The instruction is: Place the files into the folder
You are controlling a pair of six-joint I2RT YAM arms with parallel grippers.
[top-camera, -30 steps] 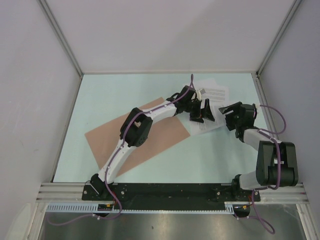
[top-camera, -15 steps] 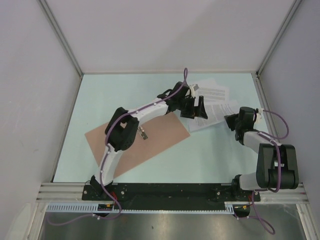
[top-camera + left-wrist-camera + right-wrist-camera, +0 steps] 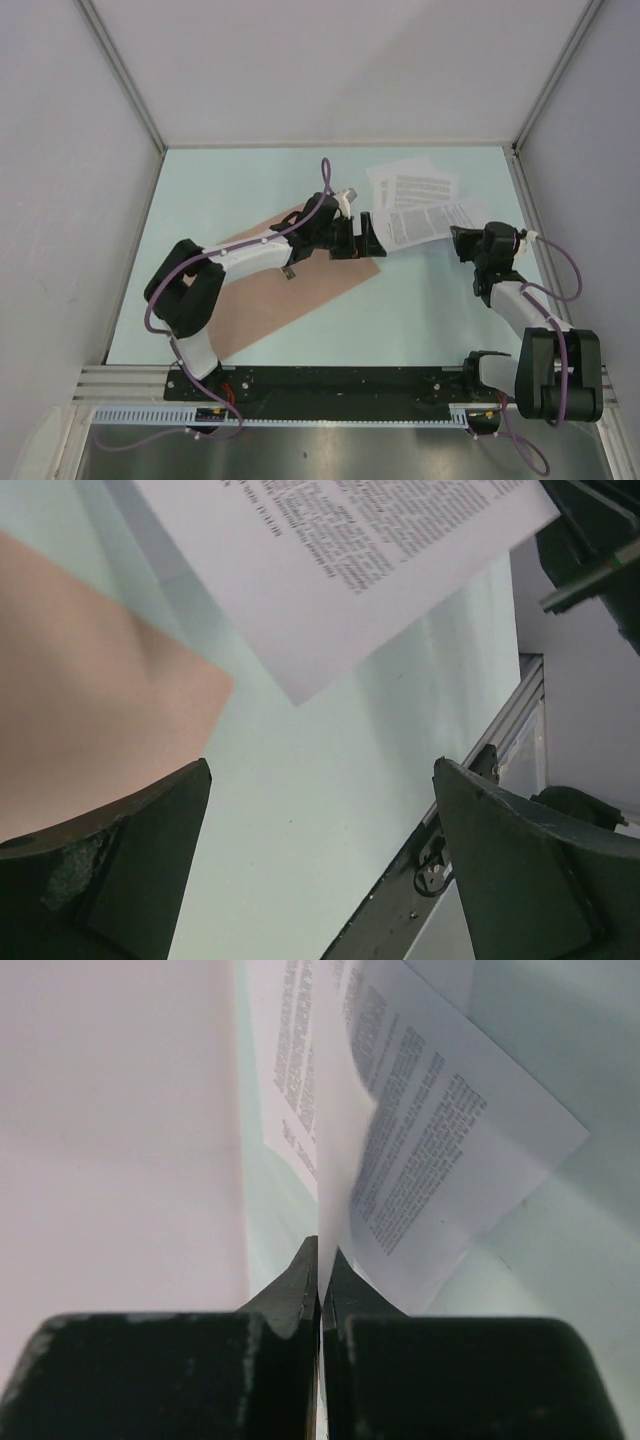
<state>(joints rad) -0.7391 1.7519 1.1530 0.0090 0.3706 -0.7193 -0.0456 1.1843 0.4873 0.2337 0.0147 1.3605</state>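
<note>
Right gripper (image 3: 320,1252) — jaws closed flat on the edge of one printed sheet of the files (image 3: 418,203); the sheet runs edge-on out from between the fingers. Left gripper (image 3: 318,780): jaws wide, holding nothing, poised over the right corner of the folder (image 3: 320,285). Table (image 3: 420,310): pale green surface. Folder: lies flat at centre-left, partly under the left arm. Files: fanned at the far right, text side up — the nearest sheet's corner sits just beside the folder's corner, not overlapping it.
</note>
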